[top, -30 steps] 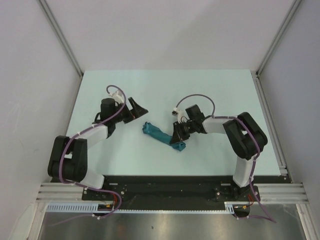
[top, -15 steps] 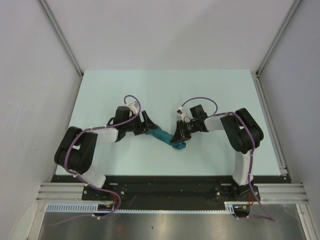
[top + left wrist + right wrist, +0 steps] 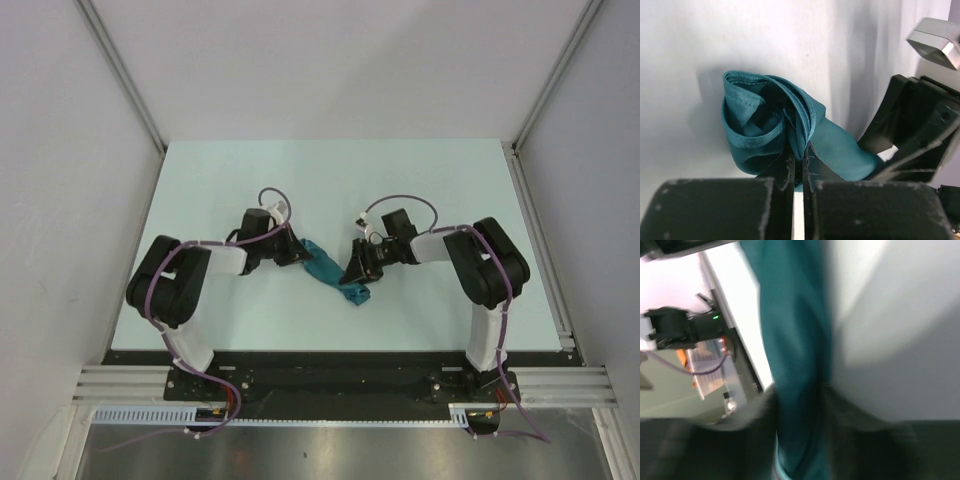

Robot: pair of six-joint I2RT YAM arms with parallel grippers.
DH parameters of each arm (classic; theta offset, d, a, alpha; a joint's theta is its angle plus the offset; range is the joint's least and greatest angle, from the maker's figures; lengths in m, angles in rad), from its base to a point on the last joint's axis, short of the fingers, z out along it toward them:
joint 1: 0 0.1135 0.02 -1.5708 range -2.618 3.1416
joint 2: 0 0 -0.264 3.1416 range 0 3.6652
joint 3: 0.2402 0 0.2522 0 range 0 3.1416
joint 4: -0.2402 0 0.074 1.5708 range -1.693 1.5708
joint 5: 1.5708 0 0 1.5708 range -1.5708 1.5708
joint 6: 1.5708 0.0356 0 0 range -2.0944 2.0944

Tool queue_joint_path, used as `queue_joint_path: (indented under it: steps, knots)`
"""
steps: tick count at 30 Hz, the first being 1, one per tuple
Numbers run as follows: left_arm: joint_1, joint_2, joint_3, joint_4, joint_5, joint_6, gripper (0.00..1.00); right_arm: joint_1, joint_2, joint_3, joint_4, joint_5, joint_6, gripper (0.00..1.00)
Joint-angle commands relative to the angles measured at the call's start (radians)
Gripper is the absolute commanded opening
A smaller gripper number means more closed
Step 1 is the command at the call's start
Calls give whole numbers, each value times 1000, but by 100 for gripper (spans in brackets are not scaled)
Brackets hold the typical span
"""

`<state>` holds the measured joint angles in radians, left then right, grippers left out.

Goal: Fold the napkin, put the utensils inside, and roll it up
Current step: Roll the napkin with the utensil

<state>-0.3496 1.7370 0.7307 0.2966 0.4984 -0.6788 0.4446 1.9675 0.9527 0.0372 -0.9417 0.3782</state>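
Folds of slightly shiny teal spiral at one end of the napkin (image 3: 755, 120), which lies rolled into a short slanted tube mid-table (image 3: 300, 170) between the arms. The left gripper (image 3: 797, 155) has its fingers pressed together, pinching that end's hemmed layers. The right gripper (image 3: 352, 272) sits at the other end, too blurred to tell its grip.

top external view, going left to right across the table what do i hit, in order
left arm → left fingers → napkin → right fingers → right arm
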Motion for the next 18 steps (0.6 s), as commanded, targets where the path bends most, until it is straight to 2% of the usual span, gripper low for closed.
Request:
queue_joint_path:
  steps: [1, 8, 12, 13, 18]
  knots:
    - [-5, 35, 68, 26, 23, 19, 0, -6, -61, -37, -49, 104, -36, 53]
    - [-5, 67, 116, 0, 35, 25, 0, 5, -212, 21, -95, 262, -140, 75]
    - [-5, 73, 124, -8, 43, 27, 0, 54, -234, 87, -129, 374, -215, 78]
    - [-5, 70, 124, -11, 43, 28, 0, 68, -223, 127, -137, 395, -241, 84]
    - [-5, 65, 121, -17, 43, 33, 0, 199, -150, 250, -238, 619, -324, 85]
